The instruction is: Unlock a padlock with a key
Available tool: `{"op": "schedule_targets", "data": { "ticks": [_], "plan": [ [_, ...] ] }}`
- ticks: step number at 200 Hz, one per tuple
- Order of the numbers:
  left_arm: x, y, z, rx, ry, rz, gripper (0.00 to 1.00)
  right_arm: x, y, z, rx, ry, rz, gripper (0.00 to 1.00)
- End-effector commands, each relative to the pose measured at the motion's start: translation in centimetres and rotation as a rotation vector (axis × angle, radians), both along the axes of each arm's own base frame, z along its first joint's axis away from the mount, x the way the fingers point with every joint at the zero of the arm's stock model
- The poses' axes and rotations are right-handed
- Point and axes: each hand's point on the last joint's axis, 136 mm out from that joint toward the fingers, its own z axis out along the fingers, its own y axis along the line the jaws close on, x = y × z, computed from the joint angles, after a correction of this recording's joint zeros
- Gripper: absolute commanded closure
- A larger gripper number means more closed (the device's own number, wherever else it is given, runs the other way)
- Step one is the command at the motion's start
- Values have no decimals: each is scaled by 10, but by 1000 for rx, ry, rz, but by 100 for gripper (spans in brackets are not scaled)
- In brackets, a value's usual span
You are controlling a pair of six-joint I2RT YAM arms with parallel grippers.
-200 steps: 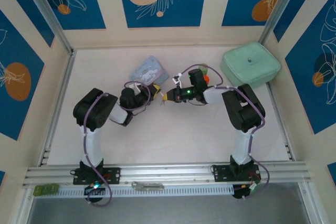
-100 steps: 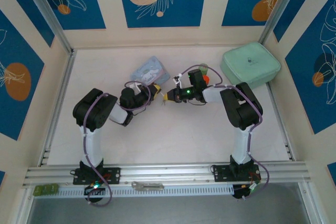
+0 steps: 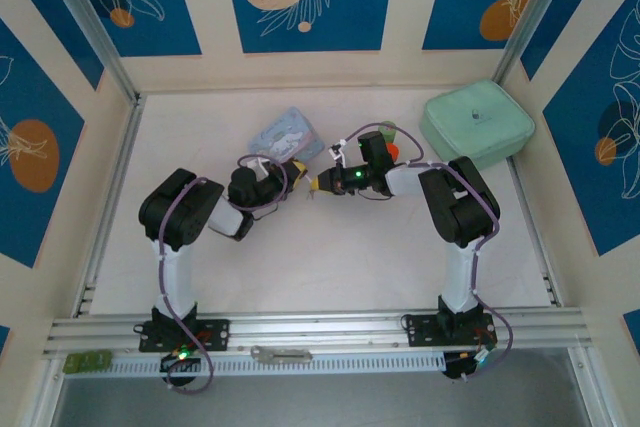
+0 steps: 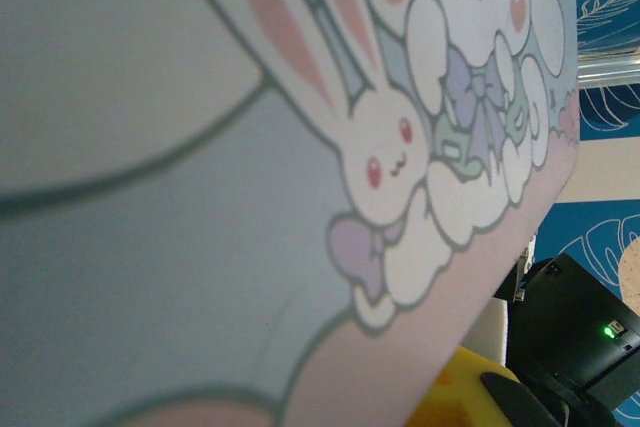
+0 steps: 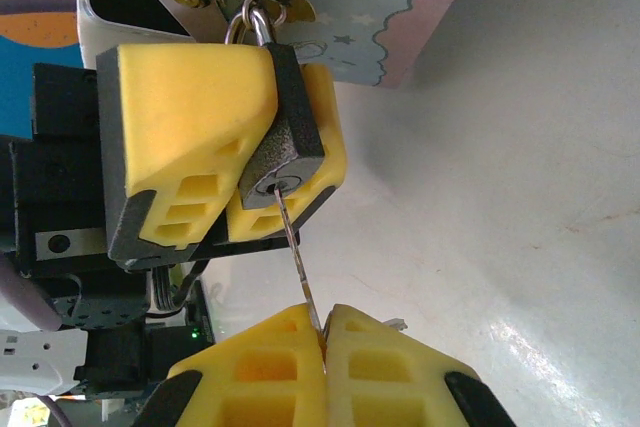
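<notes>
The dark padlock (image 5: 288,137) is clamped between my left gripper's yellow fingers (image 5: 190,107). Its silver shackle (image 5: 250,22) passes through the brass hasp of the pale blue tin (image 3: 287,134). The thin silver key (image 5: 297,252) runs from the keyhole in the padlock's bottom face down into my right gripper (image 5: 323,327), which is shut on it. From above, my left gripper (image 3: 293,171) and right gripper (image 3: 317,185) meet tip to tip just in front of the tin. The tin's cartoon-rabbit lid (image 4: 300,147) sits close against the left wrist camera, with one yellow finger (image 4: 462,395) at the bottom.
A mint green case (image 3: 477,125) sits at the back right. An orange-capped bottle (image 3: 393,150) stands behind the right wrist. A flat grey metal bar (image 3: 282,354) lies on the front rail. Open white table lies in front of both grippers.
The right arm has edged slightly toward the left gripper, then held still. Both grips are unchanged.
</notes>
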Motion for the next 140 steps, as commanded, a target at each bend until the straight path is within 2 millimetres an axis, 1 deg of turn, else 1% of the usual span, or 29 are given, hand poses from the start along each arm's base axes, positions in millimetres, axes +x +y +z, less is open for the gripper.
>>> {"op": "schedule_targets", "data": {
  "ticks": [1,68,98,140],
  "plan": [
    [-5,-9,38,-49,-117,-39,100,-1,5,4,27,9,26,100],
    [-7,-13,43,-51,-136,-60,100,2,10,8,42,5,41,100],
    [-11,-15,46,-47,-146,-81,100,7,8,9,43,4,32,100],
    [-22,-20,45,-37,-156,-137,100,17,4,22,67,-8,26,100]
  ]
}}
